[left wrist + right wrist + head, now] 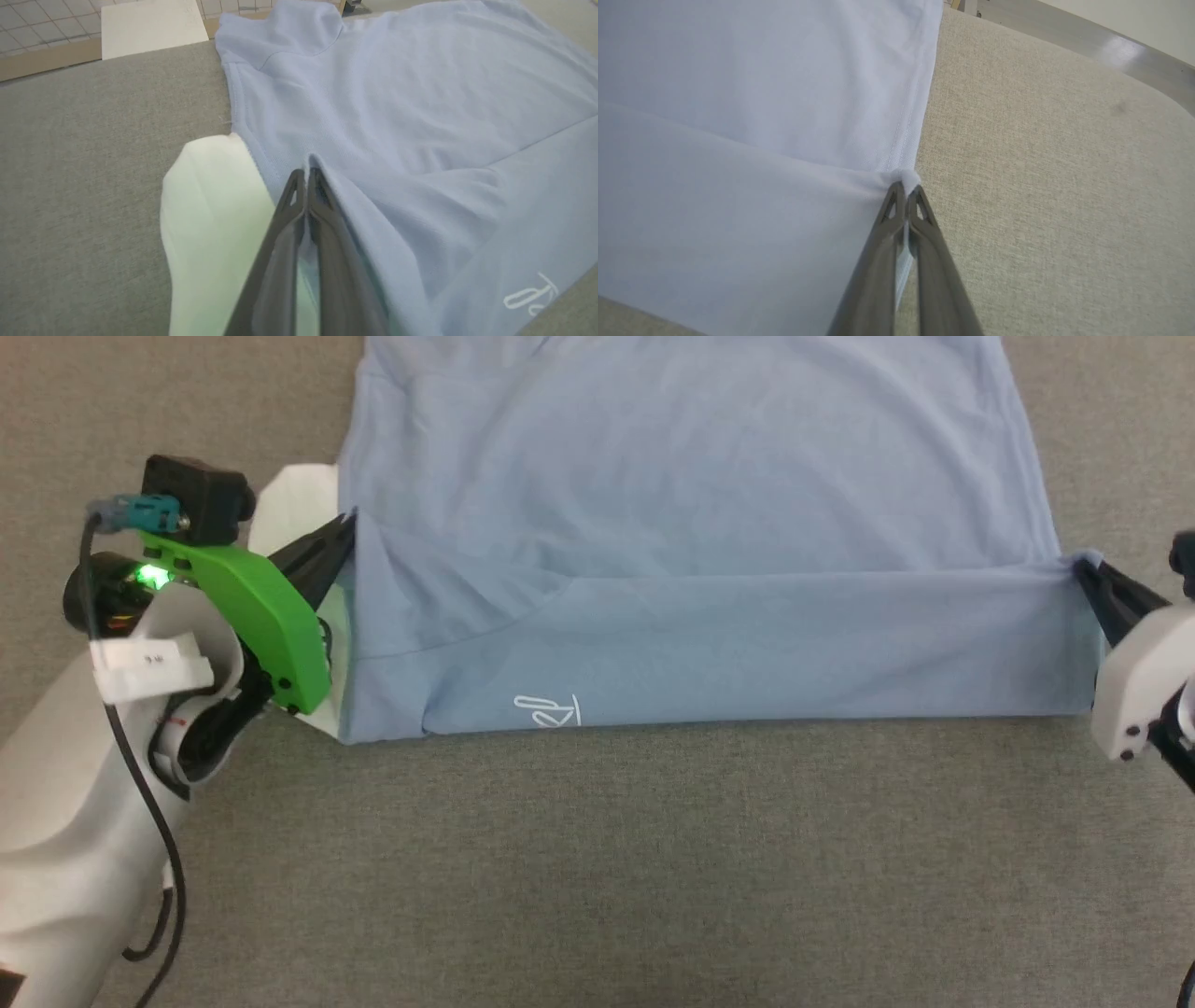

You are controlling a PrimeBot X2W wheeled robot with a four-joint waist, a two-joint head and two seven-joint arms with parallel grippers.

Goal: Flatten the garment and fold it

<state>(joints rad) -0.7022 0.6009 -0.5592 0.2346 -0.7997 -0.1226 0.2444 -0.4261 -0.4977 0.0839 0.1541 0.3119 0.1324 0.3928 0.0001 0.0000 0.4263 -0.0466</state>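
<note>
Lying spread on a grey woven surface (597, 877), the garment (691, 523) is gripped at its two opposite side edges. The left pincer (347, 525) is clenched on a pinch of light-blue cloth, its two dark fingers pressed together with fabric caught between the tips. The right pincer (1081, 567) is likewise clamped on a small bunch of the edge at the other side. Between the two pincers a folded band of the garment is stretched, laid over the rest of the body, which is spread out beyond both sets of fingertips. A white section (294, 504) is seen just beside the left pincer, on its outer side and partly beneath its fingers. A small white logo (549, 711) is found on the folded band, nearer the left pincer than the right.
</note>
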